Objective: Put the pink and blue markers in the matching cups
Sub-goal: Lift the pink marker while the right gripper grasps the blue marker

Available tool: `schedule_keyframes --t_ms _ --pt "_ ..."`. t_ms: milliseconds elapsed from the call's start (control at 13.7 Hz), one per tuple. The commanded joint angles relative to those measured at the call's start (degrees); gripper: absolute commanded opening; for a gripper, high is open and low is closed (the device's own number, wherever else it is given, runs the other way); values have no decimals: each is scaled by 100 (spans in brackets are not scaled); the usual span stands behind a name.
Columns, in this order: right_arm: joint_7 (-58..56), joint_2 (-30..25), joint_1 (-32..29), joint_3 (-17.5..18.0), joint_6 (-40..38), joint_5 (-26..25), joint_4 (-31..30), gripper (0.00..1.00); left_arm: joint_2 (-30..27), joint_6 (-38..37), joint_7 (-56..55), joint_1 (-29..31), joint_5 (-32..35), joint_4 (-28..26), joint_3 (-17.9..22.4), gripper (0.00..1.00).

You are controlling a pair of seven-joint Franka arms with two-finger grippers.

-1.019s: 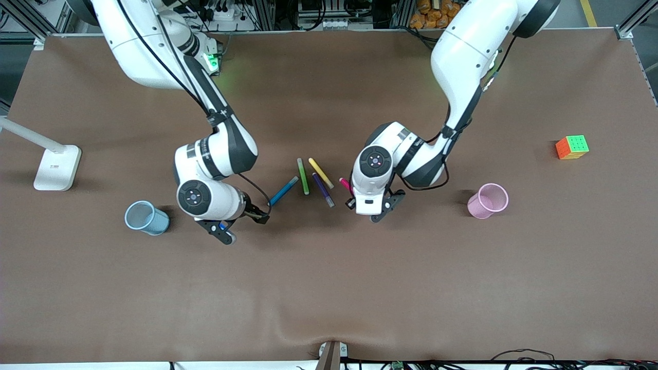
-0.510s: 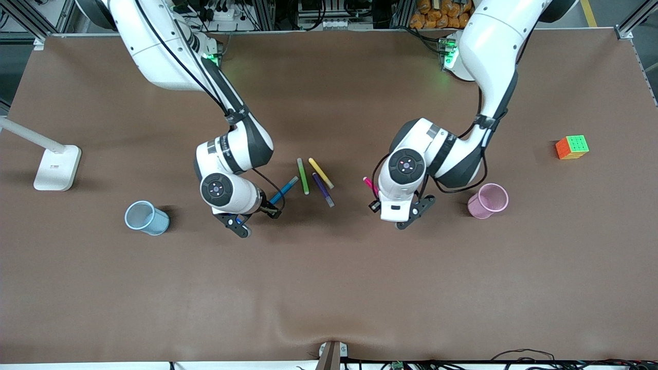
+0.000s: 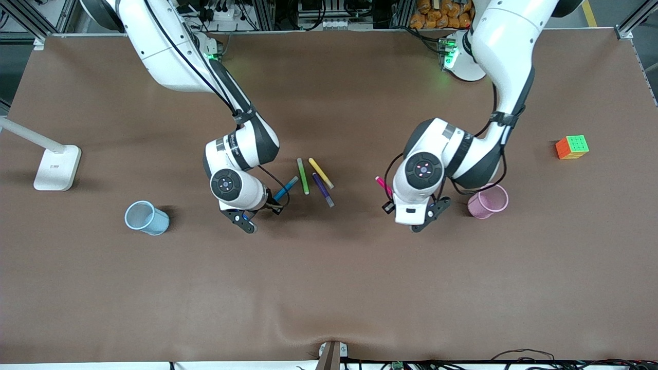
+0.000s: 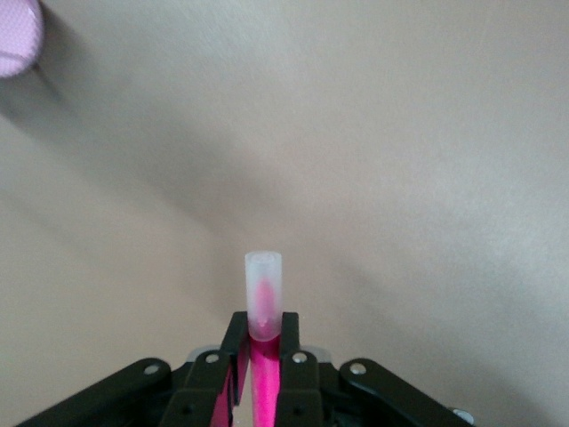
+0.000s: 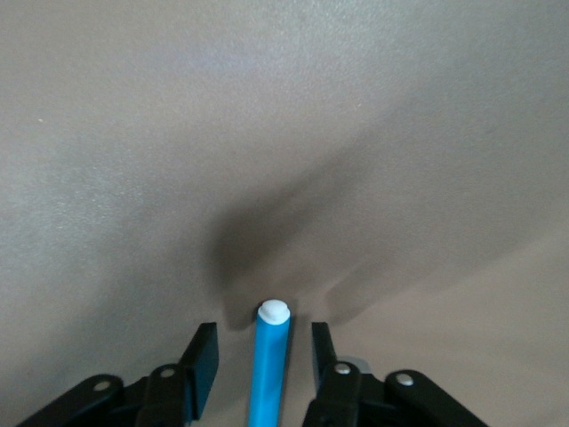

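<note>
Two glossy white robot arms with black joint bands and round black wrist caps bearing small red and white dots. Thin black cables loop along each arm, strapped at the forearm. Green indicator lights glow near both bases. The left gripper (image 3: pixel 411 218) and right gripper (image 3: pixel 250 218) are matte black with angular fingers and silver screw heads.

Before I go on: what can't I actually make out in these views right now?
- Front view: right gripper fingers and blue marker lower end, hidden under the wrist.
- Left wrist view: pink cup cut off by the corner; pink marker barrel hidden below the left gripper.
- Right wrist view: blue cup not shown.
</note>
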Motion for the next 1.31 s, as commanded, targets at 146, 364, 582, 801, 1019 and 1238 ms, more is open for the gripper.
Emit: schedule_keyframes --t_ms 146,364,582,801,1019,1238 --pt "76 45 142 -42 171 66 -77 24 -534 -500 82 217 539 -130 -3 7" --pt "68 36 142 -42 215 58 -77 1 -745 -842 143 332 987 -157 -3 7" --pt "24 10 89 -50 110 58 -59 0 -903 -1116 161 446 1498 -174 -12 7" --pt "-47 -157 45 -94 -205 -21 11 0 -1018 -1248 170 516 1884 -183 -3 7" --pt "-90 -315 -121 -156 -434 -39 195 0 -1035 -1476 126 516 2376 -200 -3 8" --pt "-660 -543 -385 -156 -724 -74 204 0 -1140 -1600 12 560 2833 -445 -3 8"
